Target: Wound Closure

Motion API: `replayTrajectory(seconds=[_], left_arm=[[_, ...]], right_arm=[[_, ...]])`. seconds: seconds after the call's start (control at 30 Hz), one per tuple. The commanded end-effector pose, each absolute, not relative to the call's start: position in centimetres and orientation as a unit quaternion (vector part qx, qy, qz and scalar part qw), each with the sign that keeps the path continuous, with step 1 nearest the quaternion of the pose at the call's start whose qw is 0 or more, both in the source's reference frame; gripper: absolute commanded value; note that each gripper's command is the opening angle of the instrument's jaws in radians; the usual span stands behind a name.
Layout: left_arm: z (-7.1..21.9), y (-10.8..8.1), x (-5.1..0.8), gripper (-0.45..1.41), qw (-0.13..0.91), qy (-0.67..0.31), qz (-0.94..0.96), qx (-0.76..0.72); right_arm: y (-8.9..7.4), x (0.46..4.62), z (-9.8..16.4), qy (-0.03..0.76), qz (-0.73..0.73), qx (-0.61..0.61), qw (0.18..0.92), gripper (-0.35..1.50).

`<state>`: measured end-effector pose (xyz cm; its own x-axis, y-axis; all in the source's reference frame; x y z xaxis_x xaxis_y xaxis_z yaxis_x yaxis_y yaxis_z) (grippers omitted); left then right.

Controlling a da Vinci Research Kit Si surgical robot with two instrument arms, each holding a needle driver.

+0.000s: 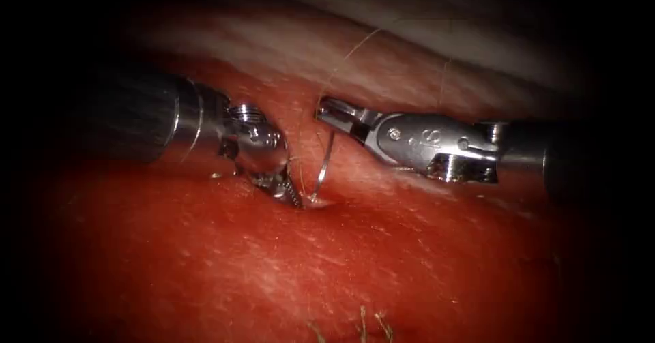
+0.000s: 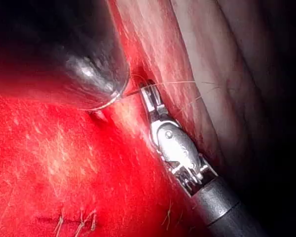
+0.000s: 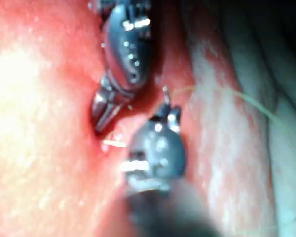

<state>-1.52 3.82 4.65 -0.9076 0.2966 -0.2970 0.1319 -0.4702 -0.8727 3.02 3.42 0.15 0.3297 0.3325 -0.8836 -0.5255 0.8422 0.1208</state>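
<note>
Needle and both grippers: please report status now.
Right gripper shut on needle at its upper end. Needle point in tissue. Left gripper down on tissue beside needle. Thread trails upward.

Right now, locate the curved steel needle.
In the endoscope view the curved steel needle stands between the grippers, its upper end in the right gripper, its lower end in the red tissue.

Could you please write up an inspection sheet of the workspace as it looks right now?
Surface: tissue wet with red fluid.
Job's things: needle stands with its lower end in the tissue; thread trails up from its top.
Clutter: cut ends of thread near the front edge.
Grippers: right tool shut on the needle's upper end; left tool tips down on the tissue beside the needle, grip unclear.
Cables: nothing seen.
Surroundings: dark.
</note>
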Motion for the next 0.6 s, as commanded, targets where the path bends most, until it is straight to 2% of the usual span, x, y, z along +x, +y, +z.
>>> replayTrajectory(seconds=[0.03,0.6], left_arm=[[4.66,3.76,-1.56,0.27,0.049,-0.512,0.832,-0.210],[4.00,3.52,-1.74,0.19,0.078,-0.475,0.845,-0.234]], right_arm=[[3.44,3.14,0.19,0.512,0.257,-0.096,0.814,-0.35],[3.27,3.24,0.20,0.507,0.233,-0.074,0.826,-0.35]])
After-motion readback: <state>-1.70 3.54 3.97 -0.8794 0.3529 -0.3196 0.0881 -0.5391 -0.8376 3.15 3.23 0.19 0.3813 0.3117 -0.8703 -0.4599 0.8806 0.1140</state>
